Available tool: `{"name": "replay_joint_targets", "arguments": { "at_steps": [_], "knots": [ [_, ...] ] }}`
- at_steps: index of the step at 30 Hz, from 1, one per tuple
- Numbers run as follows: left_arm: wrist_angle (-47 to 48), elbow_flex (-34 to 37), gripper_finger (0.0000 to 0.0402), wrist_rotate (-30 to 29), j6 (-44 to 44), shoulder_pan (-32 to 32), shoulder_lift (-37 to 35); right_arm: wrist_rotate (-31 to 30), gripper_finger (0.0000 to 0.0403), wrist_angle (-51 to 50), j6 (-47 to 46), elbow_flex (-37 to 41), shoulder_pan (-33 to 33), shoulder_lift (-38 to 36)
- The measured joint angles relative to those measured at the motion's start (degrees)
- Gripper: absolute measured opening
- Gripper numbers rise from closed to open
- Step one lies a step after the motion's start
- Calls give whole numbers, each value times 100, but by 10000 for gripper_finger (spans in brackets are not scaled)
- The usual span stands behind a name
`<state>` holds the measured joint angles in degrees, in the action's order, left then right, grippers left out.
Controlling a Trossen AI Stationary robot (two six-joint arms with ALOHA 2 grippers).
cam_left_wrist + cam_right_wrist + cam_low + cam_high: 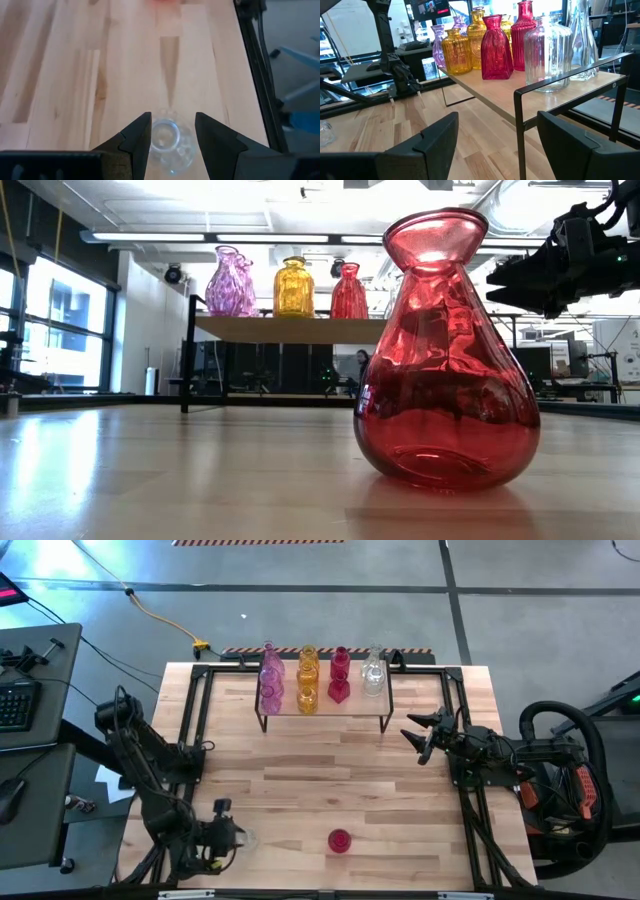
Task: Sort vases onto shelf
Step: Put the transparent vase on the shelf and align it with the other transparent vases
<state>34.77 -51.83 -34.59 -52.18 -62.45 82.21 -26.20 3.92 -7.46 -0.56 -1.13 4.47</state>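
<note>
Left pincer point(172, 137) stands over a clear glass vase point(171, 146) near the front left corner of the table point(300, 770), fingers parted on either side of the neck and not yet clenched on it. You risk a slip here: the glass is smooth and the neck narrow, so an off-centre closure can push the vase sideways or tip it. Confirm that both fingers bracket the neck evenly before closing.

Right pincer point(497, 145) waits released, just beside the right end of the shelf point(322, 708), holding nothing. The shelf already carries pink, amber, red and clear vases standing close together; a carried vase brought in low or fast can knock its neighbours or strike the black wire frame.

A red vase point(340, 840) stands alone on the table near the front edge, well apart from the shelf. Keep the left arm's path clear of it, since a brush from the arm can topple it.
</note>
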Motion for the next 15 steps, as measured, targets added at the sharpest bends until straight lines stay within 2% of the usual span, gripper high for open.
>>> {"name": "replay_joint_targets", "arguments": {
  "at_steps": [8,11,15],
  "knots": [
    [-300,400,145,-874,-848,-474,0,0,254,0,0,-2,0,0],
    [-317,401,145,-799,-878,-479,-5,1,254,1,0,-1,-1,0],
    [-482,399,145,-325,-828,-410,-85,0,254,0,0,0,0,2]
  ]
}}
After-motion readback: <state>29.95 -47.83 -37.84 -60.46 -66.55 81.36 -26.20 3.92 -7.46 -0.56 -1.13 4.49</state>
